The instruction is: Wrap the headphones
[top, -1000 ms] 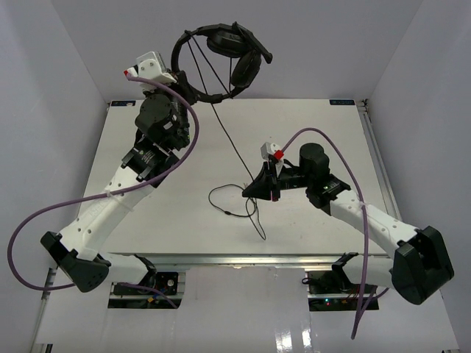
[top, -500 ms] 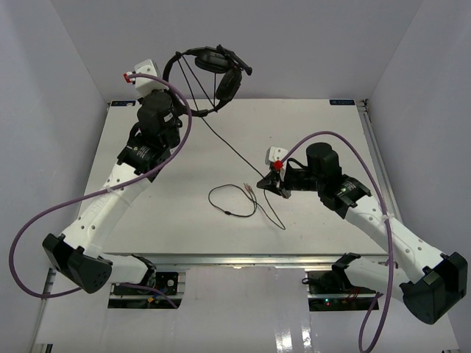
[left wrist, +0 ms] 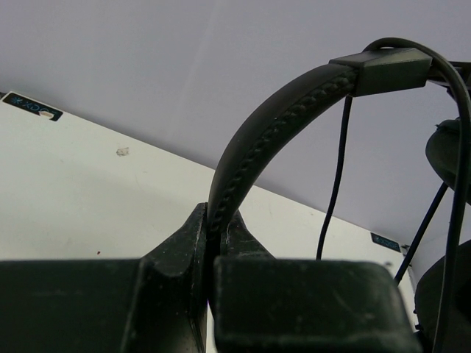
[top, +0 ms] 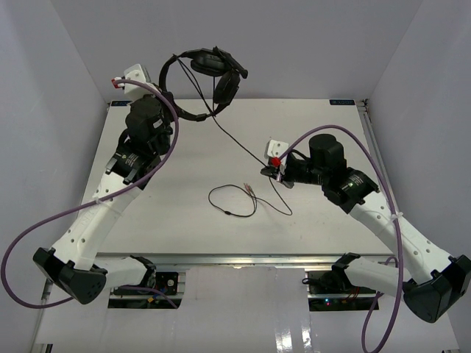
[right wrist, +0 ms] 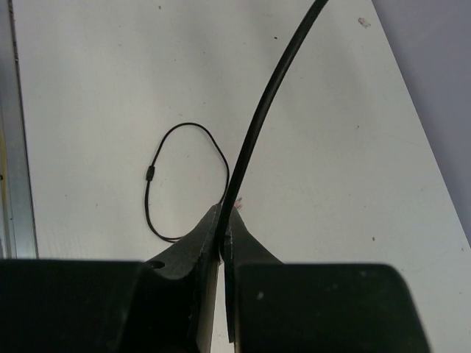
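The black headphones [top: 210, 70] hang in the air above the table's far left edge. My left gripper [top: 168, 109] is shut on their thin headband [left wrist: 254, 140]. Two earcups [top: 224, 88] dangle to its right. The thin black cord [top: 239, 143] runs down and right from the earcups to my right gripper [top: 266, 171], which is shut on it [right wrist: 254, 140]. Past that grip the cord lies on the table in a loose loop [top: 232, 200] that ends in small plugs [top: 249, 187]. The loop also shows in the right wrist view [right wrist: 184, 180].
The white table [top: 184, 162] has a metal rail along its right edge [top: 375, 158]. Purple robot cables [top: 44, 220] arc off both arms. Grey walls stand at the back and sides.
My left gripper has moved left and down with the headphones. My right gripper has moved right and up along the cord, and the cord between the two now runs straighter.
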Available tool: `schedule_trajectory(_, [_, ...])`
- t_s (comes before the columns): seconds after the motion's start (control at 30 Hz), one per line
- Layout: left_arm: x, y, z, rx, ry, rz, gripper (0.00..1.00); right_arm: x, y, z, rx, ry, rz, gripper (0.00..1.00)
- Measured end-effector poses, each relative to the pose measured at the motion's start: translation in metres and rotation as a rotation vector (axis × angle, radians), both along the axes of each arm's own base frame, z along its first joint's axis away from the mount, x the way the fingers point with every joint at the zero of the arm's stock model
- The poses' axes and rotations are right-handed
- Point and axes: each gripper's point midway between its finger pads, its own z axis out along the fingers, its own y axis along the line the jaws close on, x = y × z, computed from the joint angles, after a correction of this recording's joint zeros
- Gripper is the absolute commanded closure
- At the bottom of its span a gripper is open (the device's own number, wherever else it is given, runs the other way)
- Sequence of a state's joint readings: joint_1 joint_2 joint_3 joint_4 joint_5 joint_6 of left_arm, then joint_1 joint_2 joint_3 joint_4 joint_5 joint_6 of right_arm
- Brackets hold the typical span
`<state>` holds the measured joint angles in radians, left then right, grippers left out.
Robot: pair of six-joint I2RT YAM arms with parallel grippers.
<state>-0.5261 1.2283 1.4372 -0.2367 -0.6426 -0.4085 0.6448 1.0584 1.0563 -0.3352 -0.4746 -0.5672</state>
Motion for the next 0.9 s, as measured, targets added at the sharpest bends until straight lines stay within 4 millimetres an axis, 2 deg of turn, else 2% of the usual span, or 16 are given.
schedule_trajectory(0.17, [-0.005,0.001,0.009,-0.015,-0.016,-0.01,1.0,-0.002,0.002,-0.007,-0.023,0.01,0.015,0.92])
schedule_trajectory(0.33, [-0.001,0.003,0.013,0.01,-0.018,0.003,1.0,-0.008,0.005,-0.01,-0.032,0.017,0.044,0.92])
schedule_trajectory(0.5, [0.011,0.004,0.001,0.052,0.011,0.03,1.0,-0.018,0.005,-0.006,-0.055,0.012,0.085,0.92])
schedule_trajectory(0.6, [0.024,0.001,-0.018,0.085,0.049,0.041,1.0,-0.019,0.007,0.013,-0.044,-0.03,0.1,0.92])
schedule_trajectory(0.7, [0.038,-0.006,-0.046,0.13,0.106,0.043,1.0,-0.018,0.008,0.03,-0.033,-0.075,0.101,0.92])
schedule_trajectory(0.9, [0.059,-0.025,-0.127,0.259,0.272,-0.025,1.0,-0.008,0.006,0.05,-0.049,-0.16,0.061,0.92])
